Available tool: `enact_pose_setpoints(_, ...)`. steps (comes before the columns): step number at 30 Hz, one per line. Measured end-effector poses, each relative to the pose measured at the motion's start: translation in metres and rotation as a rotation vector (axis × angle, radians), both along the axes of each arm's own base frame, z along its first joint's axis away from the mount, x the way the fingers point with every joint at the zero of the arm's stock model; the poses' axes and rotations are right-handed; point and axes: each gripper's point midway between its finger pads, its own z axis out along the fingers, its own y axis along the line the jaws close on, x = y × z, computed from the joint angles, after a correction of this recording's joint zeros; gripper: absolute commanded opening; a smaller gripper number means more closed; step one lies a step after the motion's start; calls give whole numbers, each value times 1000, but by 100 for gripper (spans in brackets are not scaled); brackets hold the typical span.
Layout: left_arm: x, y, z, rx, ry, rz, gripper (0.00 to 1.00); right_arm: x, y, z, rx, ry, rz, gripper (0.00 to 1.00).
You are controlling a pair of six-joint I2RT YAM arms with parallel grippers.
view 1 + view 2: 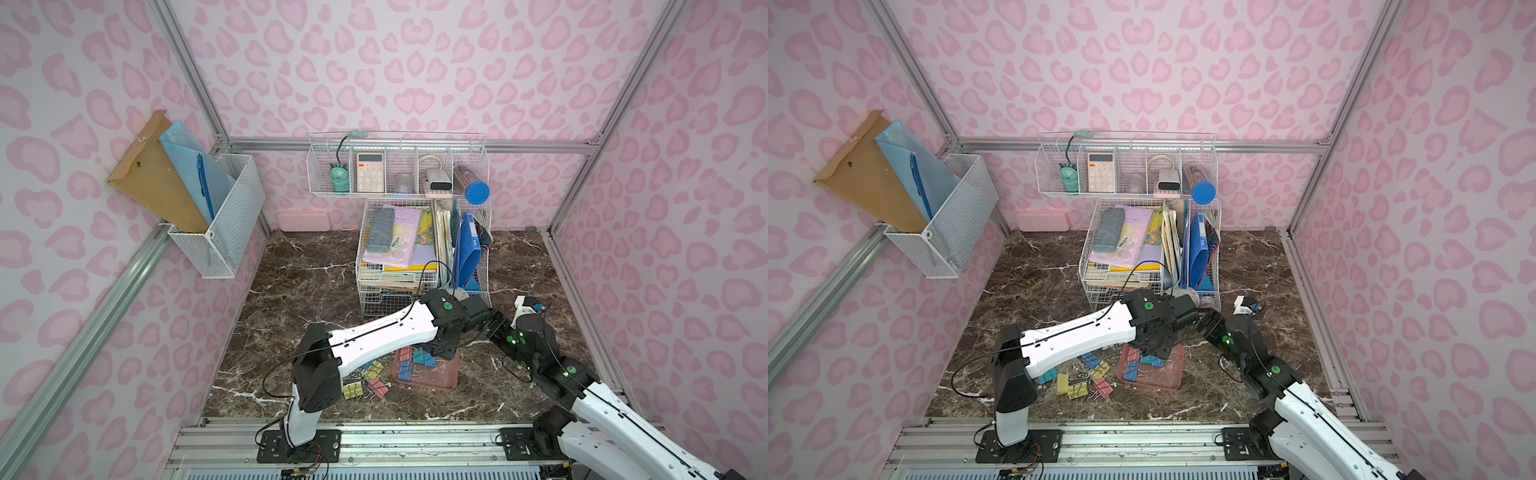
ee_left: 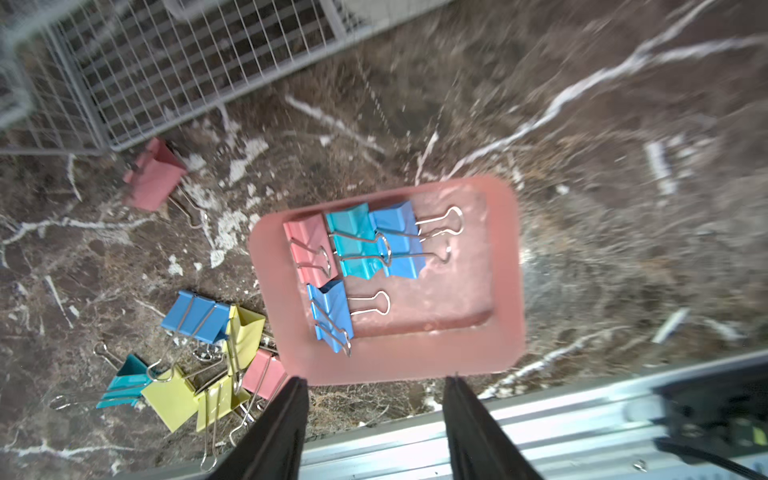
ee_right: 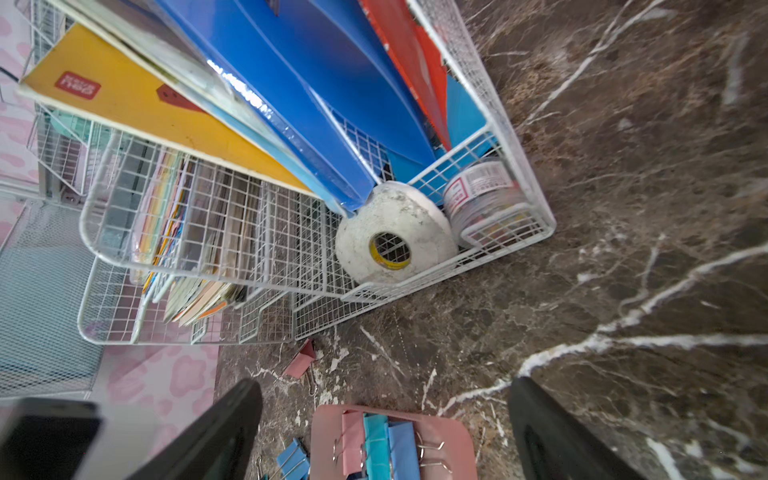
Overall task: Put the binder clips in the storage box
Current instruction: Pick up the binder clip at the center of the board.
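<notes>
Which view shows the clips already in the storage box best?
Left wrist: all four clips lie unobstructed in the box. In both top views the left arm hides part of it; the right wrist view crops it at the frame edge.

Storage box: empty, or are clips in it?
Not empty: the storage box holds four binder clips, one pink, one teal, two blue.

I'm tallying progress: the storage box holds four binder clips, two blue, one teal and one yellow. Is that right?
Not quite: the fourth is pink, not yellow. In the left wrist view the storage box holds two blue clips, one teal clip and one pink clip. The yellow clips lie outside it.
</notes>
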Motion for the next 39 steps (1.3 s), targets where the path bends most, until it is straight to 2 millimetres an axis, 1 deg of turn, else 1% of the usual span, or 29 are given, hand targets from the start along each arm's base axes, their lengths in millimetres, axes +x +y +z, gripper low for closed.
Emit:
enact_pose_setpoints(1,3,3,16,-36,-26,9,55,-2,11,3,-6,4,30,89)
enact_pose_setpoints(2,7,11,32,-75,-51,27,54,-4,22,7,-15,7,56,90)
enact_pose_setpoints(3,11,21,43,-103,-67,50,54,-7,36,10,-28,6,84,90)
enact_pose_setpoints(5,26,57,65,-185,-106,141,54,-17,71,14,-36,21,162,90)
enact_pose_setpoints(6,30,73,70,-212,-114,179,54,-20,84,14,-36,26,182,91)
enact_pose_setpoints(7,37,97,74,-252,-135,237,53,-26,101,12,-37,42,215,92)
enact_pose_setpoints(8,42,120,75,-293,-158,295,53,-30,119,11,-38,59,237,92)
enact_pose_setpoints(10,41,157,70,-346,-192,373,52,-34,148,10,-15,83,261,93)
enact_pose_setpoints(11,38,169,69,-376,-205,397,52,-36,162,8,2,104,268,94)
enact_pose_setpoints(13,37,195,73,-435,-272,451,54,-37,193,3,53,151,275,94)
enact_pose_setpoints(14,37,205,78,-453,-306,471,57,-37,205,-2,75,177,274,94)
enact_pose_setpoints(15,38,214,83,-461,-349,485,63,-36,214,-8,94,203,268,94)
enact_pose_setpoints(17,35,225,92,-487,-407,499,74,-36,233,-25,135,263,260,93)
enact_pose_setpoints(18,34,230,94,-484,-428,509,76,-35,240,-34,154,289,255,92)
enact_pose_setpoints(21,30,247,98,-463,-482,550,78,-33,257,-55,199,351,244,89)
enact_pose_setpoints(22,28,253,97,-453,-496,567,78,-31,262,-59,211,364,236,88)
enact_pose_setpoints(24,25,260,97,-442,-515,588,78,-25,269,-59,239,371,220,85)
enact_pose_setpoints(26,21,265,95,-446,-526,607,78,-16,271,-55,266,360,201,77)
enact_pose_setpoints(28,18,268,93,-450,-528,614,79,-6,271,-55,287,360,169,67)
enact_pose_setpoints(30,17,269,92,-448,-529,618,79,2,267,-63,297,376,131,56)
enact_pose_setpoints(31,18,269,92,-448,-531,625,79,6,265,-69,299,390,111,52)
enact_pose_setpoints(32,18,271,92,-446,-532,634,80,8,263,-75,305,405,94,49)
enact_pose_setpoints(34,18,274,91,-439,-535,658,83,11,260,-85,316,430,66,48)
enact_pose_setpoints(36,16,278,90,-436,-541,686,97,11,262,-92,332,454,52,48)
enact_pose_setpoints(37,14,282,89,-434,-547,697,99,10,264,-94,337,465,58,48)
enact_pose_setpoints(39,9,288,85,-432,-556,731,100,11,267,-97,352,477,49,48)
